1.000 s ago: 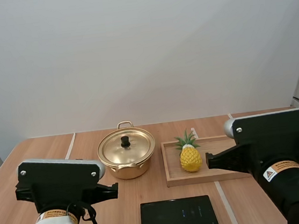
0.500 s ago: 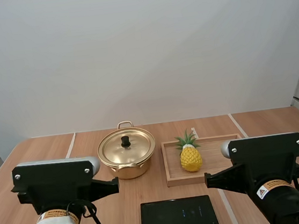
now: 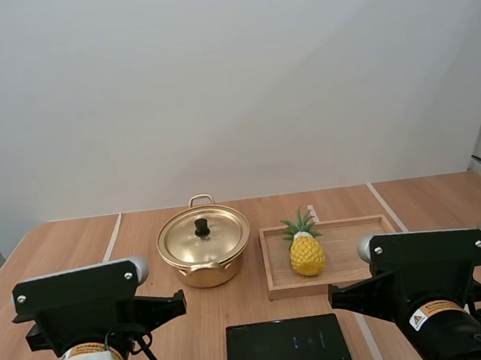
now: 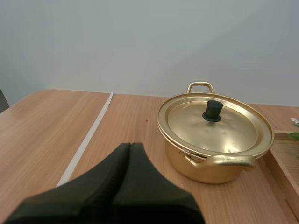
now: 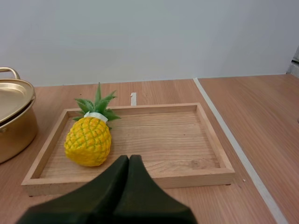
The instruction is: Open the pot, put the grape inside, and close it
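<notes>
While lid (image 3: 214, 237) caps pot (image 3: 205, 276), tray (image 3: 295, 290) edge beside

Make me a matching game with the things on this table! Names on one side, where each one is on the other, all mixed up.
Things:
1. lid
2. pineapple
3. black phone
4. wooden tray

Places:
A. flat on the table, closest to us in the high view
B. closed on the pot
C. beside the pot, on its right
D. in the wooden tray

Pairs: 1-B, 2-D, 3-A, 4-C.
</notes>
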